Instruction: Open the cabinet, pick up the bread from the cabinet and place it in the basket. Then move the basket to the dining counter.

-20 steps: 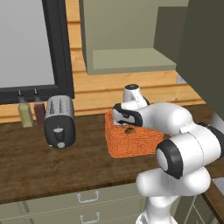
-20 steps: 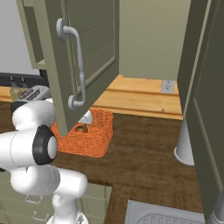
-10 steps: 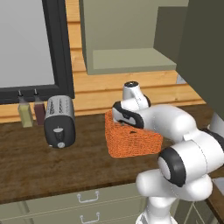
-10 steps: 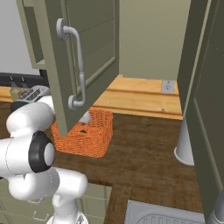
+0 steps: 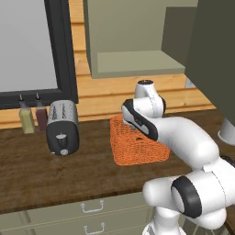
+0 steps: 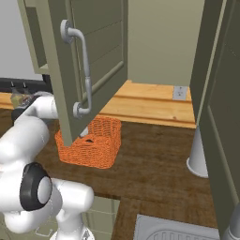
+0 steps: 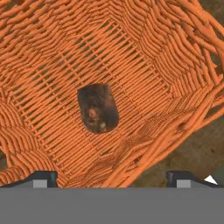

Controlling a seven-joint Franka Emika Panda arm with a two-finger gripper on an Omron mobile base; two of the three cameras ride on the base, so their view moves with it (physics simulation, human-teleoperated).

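Hand view: bread (image 7: 98, 108) on basket (image 7: 52, 52) floor, below wide-spread, empty end effector (image 7: 112, 178).

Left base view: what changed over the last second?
The hand rose and drew back to the right over the basket, and the bread that showed before went down out of sight inside it; the hand view has the bread on the basket floor, claw apart above it. Basket, toaster and open cabinet stayed put.
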